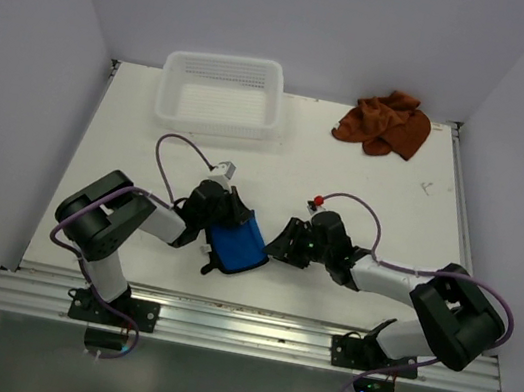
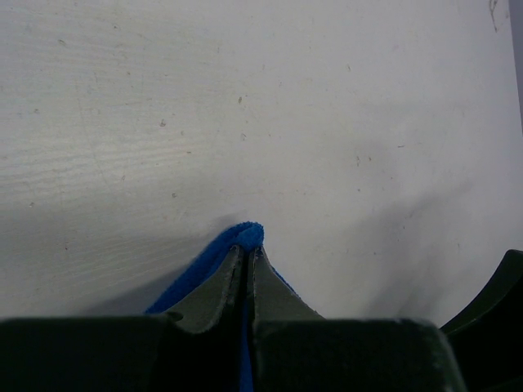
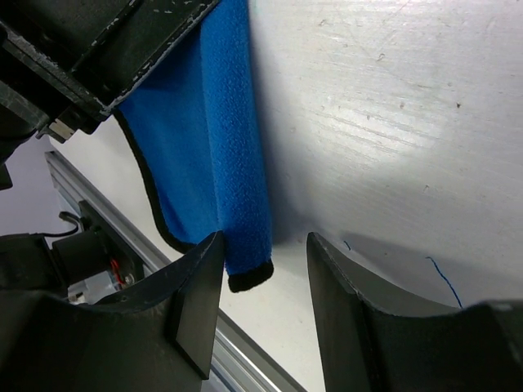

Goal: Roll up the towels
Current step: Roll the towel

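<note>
Blue cloth, partly rolled into a short tube, is what the top view shows on the near middle of the white table: the blue towel lies between the two arms. The left gripper sits on the roll's far end, and the right gripper stands just right of the roll. The rust-brown towel lies crumpled at the far right, well apart from both arms, and a white mesh basket stands at the far left.

From the left wrist, the jaws are pressed together with a thin fold of the blue towel pinched between them. A rounded blue edge pokes out past the tips, above bare tabletop.

From the right wrist, the jaws stand spread and grip nothing. The towel's thick rolled edge runs down toward them, and its dark-bound end lies just beside the left finger, at the mouth of the gap.
</note>
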Robot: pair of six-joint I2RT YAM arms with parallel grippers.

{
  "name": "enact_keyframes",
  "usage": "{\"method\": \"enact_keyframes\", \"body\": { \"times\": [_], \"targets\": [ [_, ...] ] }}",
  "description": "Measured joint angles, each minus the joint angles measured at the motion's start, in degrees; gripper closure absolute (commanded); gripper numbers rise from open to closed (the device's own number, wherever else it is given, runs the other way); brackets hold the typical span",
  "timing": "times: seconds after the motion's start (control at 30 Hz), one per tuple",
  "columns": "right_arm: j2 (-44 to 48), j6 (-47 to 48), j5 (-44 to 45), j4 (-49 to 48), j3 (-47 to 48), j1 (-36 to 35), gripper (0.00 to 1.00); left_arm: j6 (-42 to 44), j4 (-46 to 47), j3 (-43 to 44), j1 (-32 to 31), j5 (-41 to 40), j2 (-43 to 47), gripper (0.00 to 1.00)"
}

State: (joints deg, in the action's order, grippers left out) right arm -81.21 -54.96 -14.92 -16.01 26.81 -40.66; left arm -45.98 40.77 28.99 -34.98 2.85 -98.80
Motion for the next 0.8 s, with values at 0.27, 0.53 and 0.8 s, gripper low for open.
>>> {"method": "enact_keyframes", "body": {
  "times": [0.27, 0.53, 0.8],
  "targets": [
    [-0.04, -1.60, 0.24, -1.07, -0.26, 0.61, 0.51, 0.02, -0.50, -0.15, 0.00, -0.33, 0.46, 1.00],
    [-1.55, -2.01, 0.22, -2.89, -0.31, 0.61, 0.56, 0.02, -0.57, -0.15, 0.02, -0.33, 0.48, 1.00],
    [-5.68, -2.54, -0.87, -5.64, -0.68, 0.63, 0.61, 0.02, -0.37, -0.31, 0.04, -0.33, 0.48, 1.00]
  ]
}}
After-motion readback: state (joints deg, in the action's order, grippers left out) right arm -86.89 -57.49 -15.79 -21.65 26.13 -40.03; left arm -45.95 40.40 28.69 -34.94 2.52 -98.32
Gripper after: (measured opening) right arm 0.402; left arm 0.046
